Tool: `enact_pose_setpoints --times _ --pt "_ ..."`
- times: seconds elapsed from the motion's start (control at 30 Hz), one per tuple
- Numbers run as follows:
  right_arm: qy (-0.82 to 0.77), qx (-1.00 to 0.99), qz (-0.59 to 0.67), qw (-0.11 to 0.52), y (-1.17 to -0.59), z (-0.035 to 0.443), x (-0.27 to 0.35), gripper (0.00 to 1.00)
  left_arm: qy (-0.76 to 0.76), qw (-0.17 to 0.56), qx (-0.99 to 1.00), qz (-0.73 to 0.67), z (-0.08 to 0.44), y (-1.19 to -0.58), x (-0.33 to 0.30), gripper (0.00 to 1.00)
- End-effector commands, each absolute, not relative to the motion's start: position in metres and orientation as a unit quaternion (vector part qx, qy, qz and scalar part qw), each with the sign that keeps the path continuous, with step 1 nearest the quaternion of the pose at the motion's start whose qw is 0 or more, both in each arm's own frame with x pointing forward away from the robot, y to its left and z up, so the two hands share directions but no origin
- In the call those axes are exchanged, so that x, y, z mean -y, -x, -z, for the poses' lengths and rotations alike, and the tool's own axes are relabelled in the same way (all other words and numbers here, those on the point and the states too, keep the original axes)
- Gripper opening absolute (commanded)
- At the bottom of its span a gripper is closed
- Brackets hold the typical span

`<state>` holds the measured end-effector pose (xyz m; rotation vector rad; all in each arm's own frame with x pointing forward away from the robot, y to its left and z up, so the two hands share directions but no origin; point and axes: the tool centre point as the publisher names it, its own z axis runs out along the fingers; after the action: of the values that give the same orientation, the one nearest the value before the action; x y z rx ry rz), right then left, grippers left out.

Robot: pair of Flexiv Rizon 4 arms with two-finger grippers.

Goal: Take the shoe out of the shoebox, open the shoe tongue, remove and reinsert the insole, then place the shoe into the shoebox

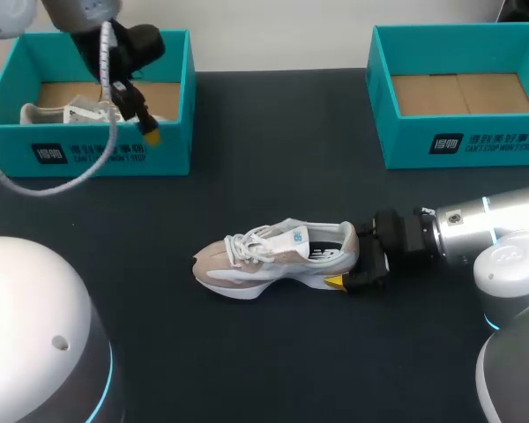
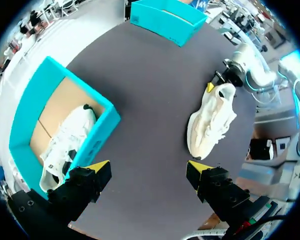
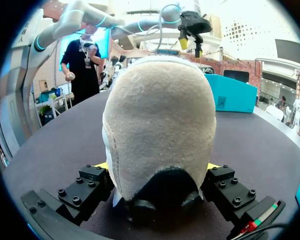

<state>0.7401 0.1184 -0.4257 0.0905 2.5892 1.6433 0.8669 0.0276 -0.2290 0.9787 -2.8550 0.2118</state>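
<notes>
A beige and white shoe [image 1: 273,260] lies on its sole in the middle of the dark table, toe toward my left. My right gripper [image 1: 346,258] is shut on its heel, one finger on each side; in the right wrist view the heel [image 3: 160,125] fills the space between the fingers. From the left wrist view the shoe [image 2: 212,122] shows far ahead, with the right gripper [image 2: 217,82] at its heel. My left gripper [image 1: 132,115] hangs open and holds nothing, above the front of the left teal shoebox [image 1: 97,150]. Its fingertips [image 2: 102,167] stand wide apart.
A second white shoe [image 1: 62,113] lies inside the left shoebox [image 2: 102,130]. An empty teal shoebox [image 1: 463,141] stands at the back right. Bare table lies between the boxes and in front of the shoe.
</notes>
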Motion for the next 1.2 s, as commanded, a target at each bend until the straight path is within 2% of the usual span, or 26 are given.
enact_pose_setpoints --times 0.03,0.6,0.73,0.9,1.2 --pt "-0.03 -0.844 -0.535 0.037 -0.738 0.431 -0.121 0.0 -0.394 0.036 0.917 -0.053 0.234 -0.854 -0.018 1.0" --pt "-0.03 -0.844 -0.535 0.037 -0.738 0.431 -0.121 0.0 -0.394 0.036 0.917 -0.053 0.234 -0.854 -0.018 1.0" --pt "-0.03 -0.844 -0.535 0.037 -0.738 0.431 -0.121 0.0 -0.505 0.026 0.86 -0.071 0.238 -0.849 -0.012 1.0" --pt "-0.03 -0.844 -0.535 0.037 -0.738 0.431 -0.121 0.0 -0.596 0.049 0.798 -0.079 0.241 -0.843 0.004 1.0" --pt "-0.03 -0.844 -0.535 0.037 -0.738 0.431 -0.121 0.0 -0.622 0.023 0.78 -0.061 0.251 -0.818 0.043 1.0"
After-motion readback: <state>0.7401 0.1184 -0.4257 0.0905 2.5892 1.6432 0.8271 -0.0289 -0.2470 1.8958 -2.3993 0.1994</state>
